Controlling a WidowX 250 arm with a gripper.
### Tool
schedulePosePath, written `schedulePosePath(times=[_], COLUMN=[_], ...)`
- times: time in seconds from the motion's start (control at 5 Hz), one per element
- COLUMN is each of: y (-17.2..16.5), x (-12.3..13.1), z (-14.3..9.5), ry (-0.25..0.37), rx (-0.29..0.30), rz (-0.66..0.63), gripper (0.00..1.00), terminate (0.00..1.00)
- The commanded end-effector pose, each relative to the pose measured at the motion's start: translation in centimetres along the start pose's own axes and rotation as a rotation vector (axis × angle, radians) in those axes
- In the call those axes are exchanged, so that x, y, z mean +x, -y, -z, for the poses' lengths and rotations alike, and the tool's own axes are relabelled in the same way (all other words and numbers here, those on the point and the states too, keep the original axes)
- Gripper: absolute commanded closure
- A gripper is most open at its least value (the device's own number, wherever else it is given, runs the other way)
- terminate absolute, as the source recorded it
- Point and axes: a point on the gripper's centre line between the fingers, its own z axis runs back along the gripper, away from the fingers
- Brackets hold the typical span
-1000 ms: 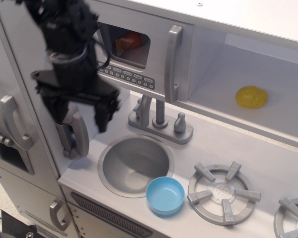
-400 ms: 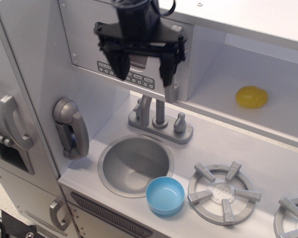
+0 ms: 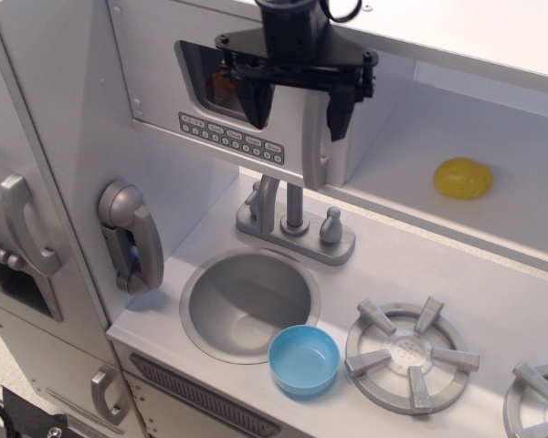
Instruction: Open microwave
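Observation:
The microwave (image 3: pixel 155 82) is the grey-white compartment at the upper left of the toy kitchen, with a dark window, a row of small buttons (image 3: pixel 230 137) and a vertical silver handle (image 3: pixel 314 146). Its door stands shut. My black gripper (image 3: pixel 297 108) hangs in front of the door's right part, open, with one finger left of the handle and one finger (image 3: pixel 339 109) right of it. The handle's upper part is hidden behind the gripper. Something orange shows through the window.
A faucet (image 3: pixel 294 219) stands below the microwave, behind a round sink (image 3: pixel 247 301). A blue bowl (image 3: pixel 303 359) sits at the sink's front edge. Burners (image 3: pixel 411 354) lie to the right. A yellow object (image 3: pixel 462 178) lies in the right shelf. A toy phone (image 3: pixel 132 235) hangs left.
My gripper has moved up and to the right, from beside the toy phone across the microwave door, and now straddles the handle. The door has not moved.

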Motion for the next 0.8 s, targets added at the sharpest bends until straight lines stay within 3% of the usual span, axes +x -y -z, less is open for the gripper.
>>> schedulePosePath(times=[0.0, 0.2, 0.6], y=[0.89, 0.77, 0.49], x=[2.24, 2.26, 1.29], z=[-0.43, -0.26, -0.54], ry=[0.048, 0.054, 0.032], rx=[-0.005, -0.028, -0.065], rz=[-0.014, 0.018, 0.028], gripper=[0.00, 1.00, 1.00], terminate=[0.00, 0.00, 0.00])
